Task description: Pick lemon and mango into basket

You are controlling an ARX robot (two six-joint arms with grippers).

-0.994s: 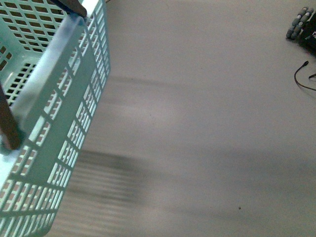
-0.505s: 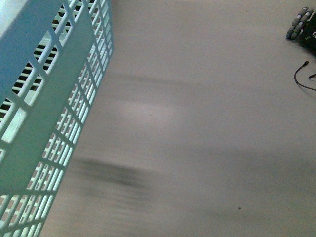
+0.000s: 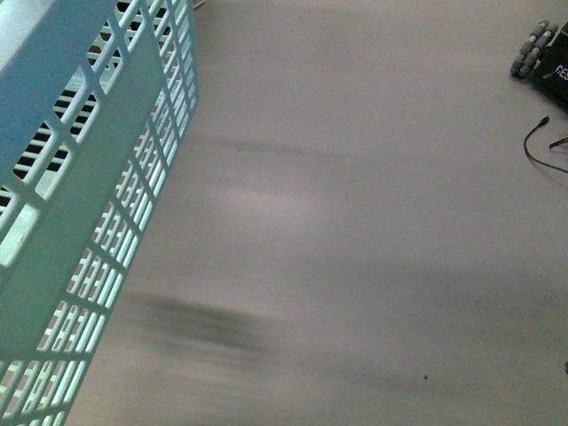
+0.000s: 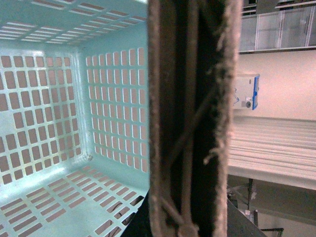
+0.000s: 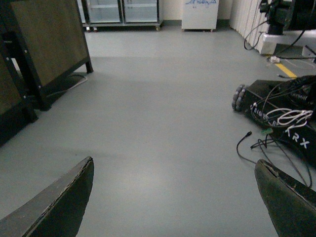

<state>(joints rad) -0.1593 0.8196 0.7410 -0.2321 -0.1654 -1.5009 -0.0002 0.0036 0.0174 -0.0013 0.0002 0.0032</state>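
Note:
The turquoise basket (image 3: 80,177) fills the left of the front view, lifted and tilted above the grey floor, its slotted wall facing me. In the left wrist view its slotted inside (image 4: 74,113) holds nothing that I can see, and the brown-grey handle (image 4: 192,118) runs straight through the picture, with my left gripper (image 4: 190,217) shut on it. My right gripper (image 5: 175,197) is open over bare floor, nothing between its fingers (image 5: 59,202). The lemon and the mango are out of view.
A dark wheeled robot base (image 5: 281,118) with loose cables (image 5: 256,143) sits on the floor at the right, also seen in the front view's far right corner (image 3: 543,58). A dark wooden-panelled stand (image 5: 44,49) and glass-door cabinets (image 5: 121,12) lie further off.
The basket has swung up and towards the camera: two seconds ago its rim and handle showed, now only the outer wall does. The floor view has shifted slightly.

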